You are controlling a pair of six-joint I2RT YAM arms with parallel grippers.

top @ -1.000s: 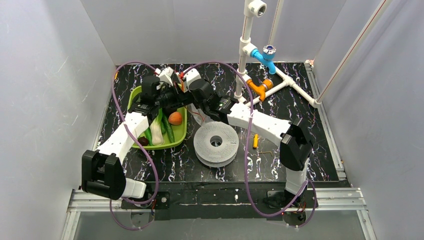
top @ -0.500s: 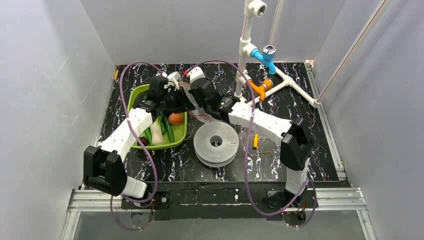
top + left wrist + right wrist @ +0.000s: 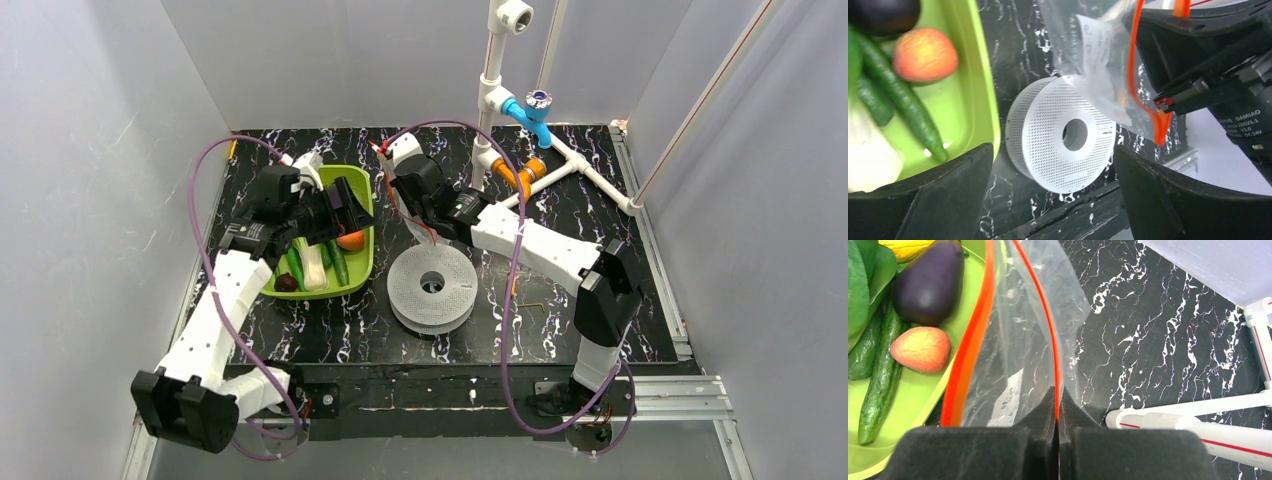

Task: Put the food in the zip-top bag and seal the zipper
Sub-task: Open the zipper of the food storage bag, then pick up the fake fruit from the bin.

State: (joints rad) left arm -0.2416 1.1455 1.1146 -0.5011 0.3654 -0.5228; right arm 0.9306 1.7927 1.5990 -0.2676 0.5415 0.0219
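Right pincer (image 3: 1058,394) clamped on zipper (image 3: 973,347), zip-top bag (image 3: 1018,330) hanging above counter (image 3: 1148,315); left pincer (image 3: 1053,155) spread wide, empty, over right rim of green tray (image 3: 979,75).

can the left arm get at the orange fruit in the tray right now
Probably yes: the left tool is open above the tray, the fruit lies uncovered, and the right tool holds the bag off to the side.

Clear, crinkly zip-top bag (image 3: 1023,325) hanging mouth-open, one lip of the orange-red zipper (image 3: 969,345) pinched in the right claw (image 3: 1057,390). Loose in the green tray (image 3: 913,405): purple eggplant (image 3: 930,285), orange-red fruit (image 3: 920,349), long green cucumbers (image 3: 878,385), white-and-green stalk (image 3: 314,268), yellow piece (image 3: 908,246).
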